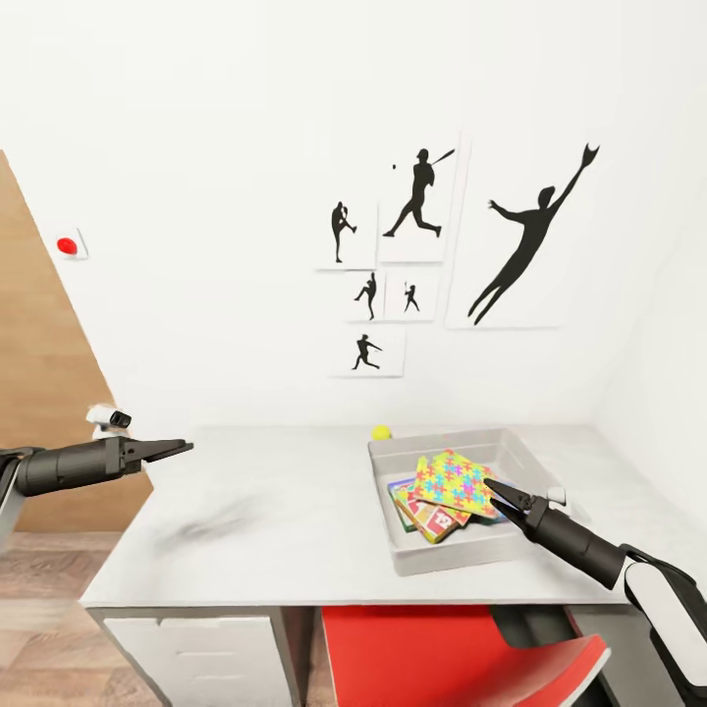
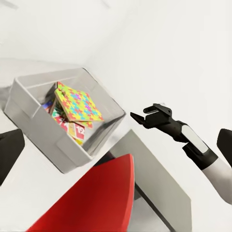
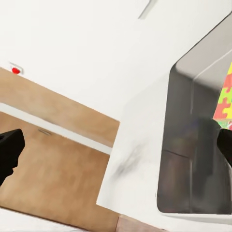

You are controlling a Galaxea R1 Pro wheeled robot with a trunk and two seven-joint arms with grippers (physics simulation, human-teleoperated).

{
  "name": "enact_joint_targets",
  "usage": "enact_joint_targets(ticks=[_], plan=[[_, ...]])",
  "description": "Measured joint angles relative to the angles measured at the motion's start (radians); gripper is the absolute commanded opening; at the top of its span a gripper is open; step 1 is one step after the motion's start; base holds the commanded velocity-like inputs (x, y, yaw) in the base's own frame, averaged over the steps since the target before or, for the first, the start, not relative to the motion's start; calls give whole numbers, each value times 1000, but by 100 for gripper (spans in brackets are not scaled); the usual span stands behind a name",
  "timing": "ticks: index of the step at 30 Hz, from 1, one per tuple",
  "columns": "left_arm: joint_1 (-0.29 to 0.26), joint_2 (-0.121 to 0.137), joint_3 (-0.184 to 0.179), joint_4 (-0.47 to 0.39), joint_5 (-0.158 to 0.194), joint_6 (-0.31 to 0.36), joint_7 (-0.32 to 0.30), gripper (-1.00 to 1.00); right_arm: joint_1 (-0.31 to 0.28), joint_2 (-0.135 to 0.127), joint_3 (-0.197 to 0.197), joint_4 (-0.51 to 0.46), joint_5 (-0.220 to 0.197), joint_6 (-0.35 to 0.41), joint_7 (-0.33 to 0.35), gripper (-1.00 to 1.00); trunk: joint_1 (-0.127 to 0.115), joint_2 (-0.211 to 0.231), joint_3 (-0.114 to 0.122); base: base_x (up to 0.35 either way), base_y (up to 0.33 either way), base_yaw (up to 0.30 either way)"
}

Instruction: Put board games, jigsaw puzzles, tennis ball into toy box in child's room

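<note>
**Toy box wall seen beside the table top**

The translucent grey toy box is seen resting on the light-grey table. A patch of a multicoloured jigsaw puzzle is visible past its rim. A brown wooden door, a white wall and a small red wall button are shown behind.
</note>
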Motion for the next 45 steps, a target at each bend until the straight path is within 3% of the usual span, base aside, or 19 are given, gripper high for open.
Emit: enact_joint_targets(ticks=[26, 45], plan=[[0, 1, 0, 0, -1, 0, 0, 100, 0, -2, -1, 10, -1, 0, 0, 100, 0, 0, 5, -43, 167, 5], [0, 1, 0, 0, 0, 0, 0, 100, 0, -2, -1, 11, -1, 0, 0, 100, 0, 0, 9, 116, 168, -33]])
